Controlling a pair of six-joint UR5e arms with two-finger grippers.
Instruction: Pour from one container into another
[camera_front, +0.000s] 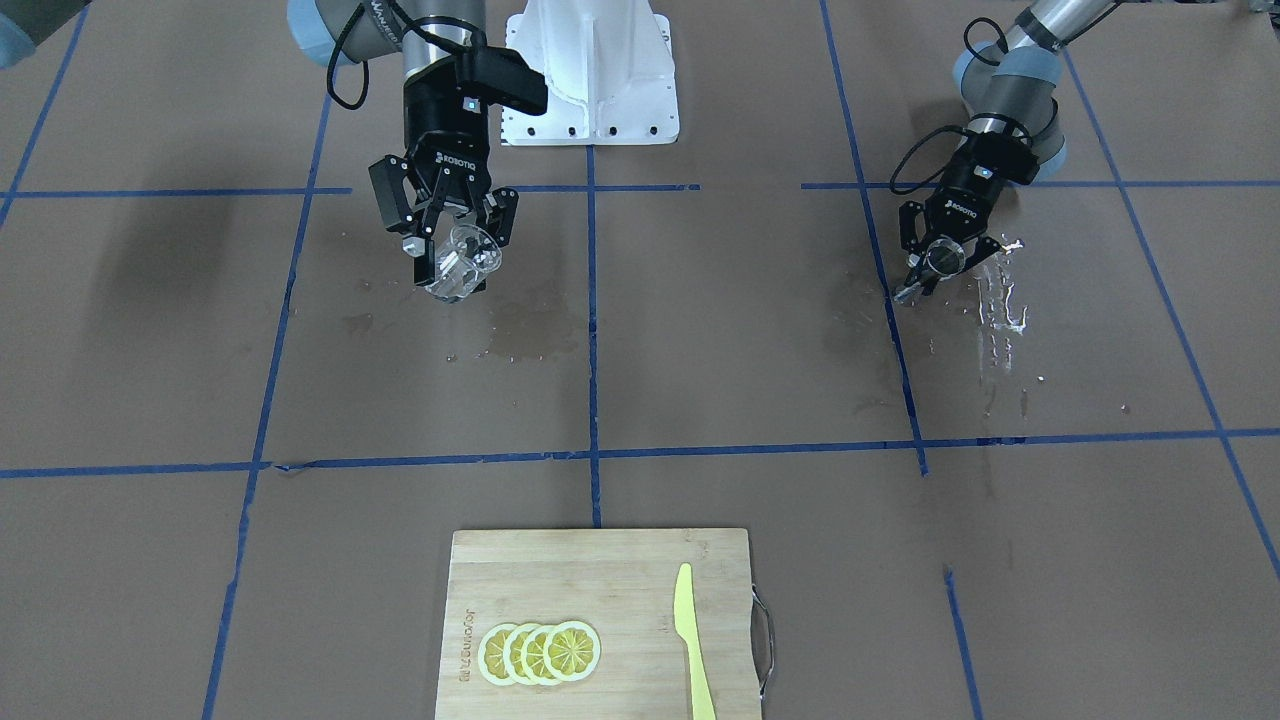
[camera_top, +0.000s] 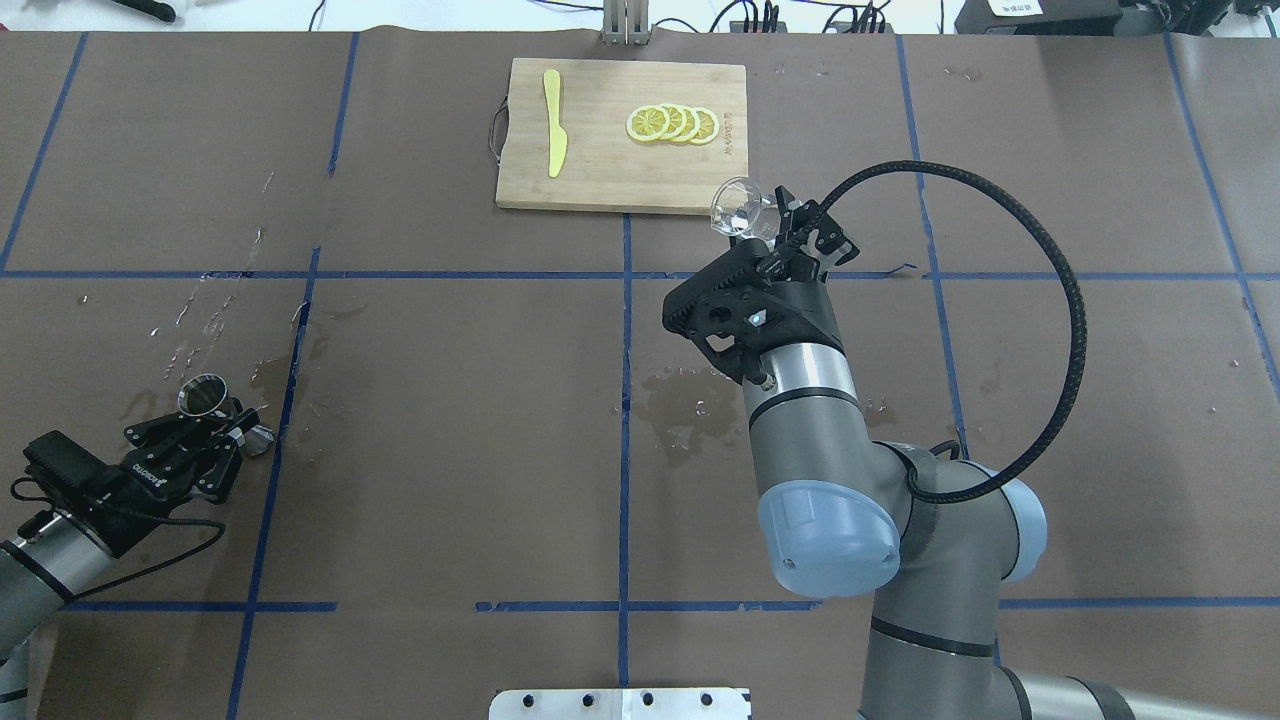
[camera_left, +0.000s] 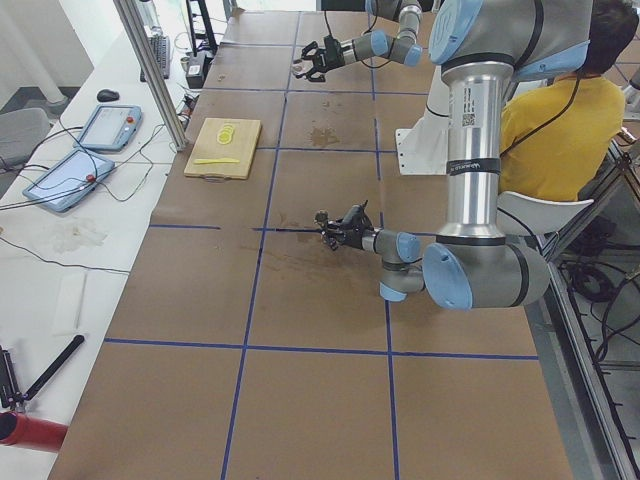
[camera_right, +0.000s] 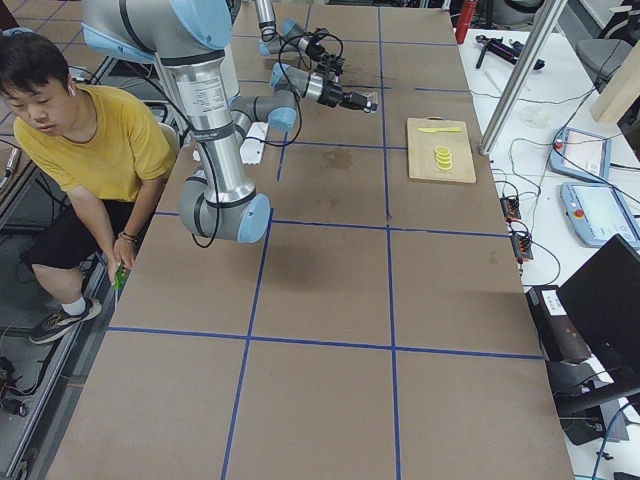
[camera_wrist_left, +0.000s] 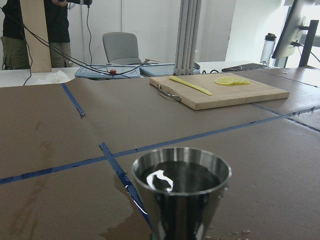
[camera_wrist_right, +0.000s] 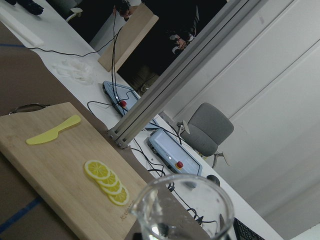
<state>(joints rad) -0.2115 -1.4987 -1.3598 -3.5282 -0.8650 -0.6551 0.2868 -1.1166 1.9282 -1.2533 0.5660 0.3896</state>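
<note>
The clear glass cup (camera_top: 740, 207) hangs tilted in the air near the cutting board's front edge, with my right gripper (camera_top: 765, 222) shut on it. In the front view the cup (camera_front: 460, 262) sits between the right gripper's (camera_front: 462, 255) fingers well above the table. The right wrist view shows its rim (camera_wrist_right: 185, 207) close up. The steel jigger (camera_top: 205, 394) is far to my left, low over the table and upright, with my left gripper (camera_top: 232, 415) shut on its waist. Dark liquid shows inside the jigger (camera_wrist_left: 181, 186). Cup and jigger are far apart.
A wooden cutting board (camera_top: 600, 170) at the table's far side carries lemon slices (camera_top: 672, 123) and a yellow knife (camera_top: 553, 135). Wet patches (camera_top: 690, 405) darken the middle of the paper, and splashes (camera_front: 1000, 300) lie beside the jigger. A person in yellow (camera_right: 90, 140) sits behind the robot.
</note>
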